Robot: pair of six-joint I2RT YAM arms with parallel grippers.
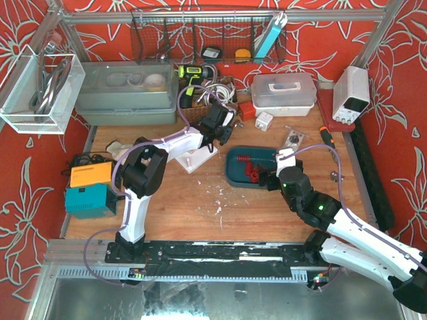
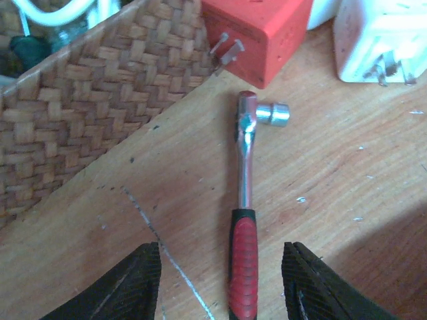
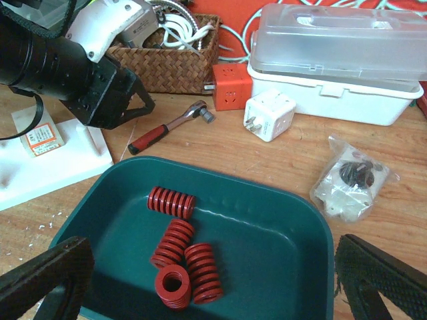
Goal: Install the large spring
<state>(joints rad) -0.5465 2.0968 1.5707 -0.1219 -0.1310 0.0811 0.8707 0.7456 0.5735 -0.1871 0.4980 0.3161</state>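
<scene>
Several red coil springs (image 3: 172, 243) lie in a dark green tray (image 3: 280, 200). One lies apart (image 3: 171, 201), and one stands on end (image 3: 173, 287). They look alike in size. My right gripper (image 3: 213, 277) is open and empty above the tray's near side, also seen in the top view (image 1: 270, 179). A white fixture block (image 3: 60, 160) with pegs lies left of the tray. My left gripper (image 2: 221, 280) is open, low over the table behind the block, its fingers either side of a ratchet wrench's red handle (image 2: 244, 253) without touching it.
A wicker basket (image 2: 80, 100), a red plug cube (image 2: 267, 33) and a white adapter (image 2: 380, 40) sit just beyond the wrench. A clear lidded box (image 3: 333, 53) and a bag of parts (image 3: 350, 183) lie right of them. Orange and teal boxes (image 1: 90, 175) are at the far left.
</scene>
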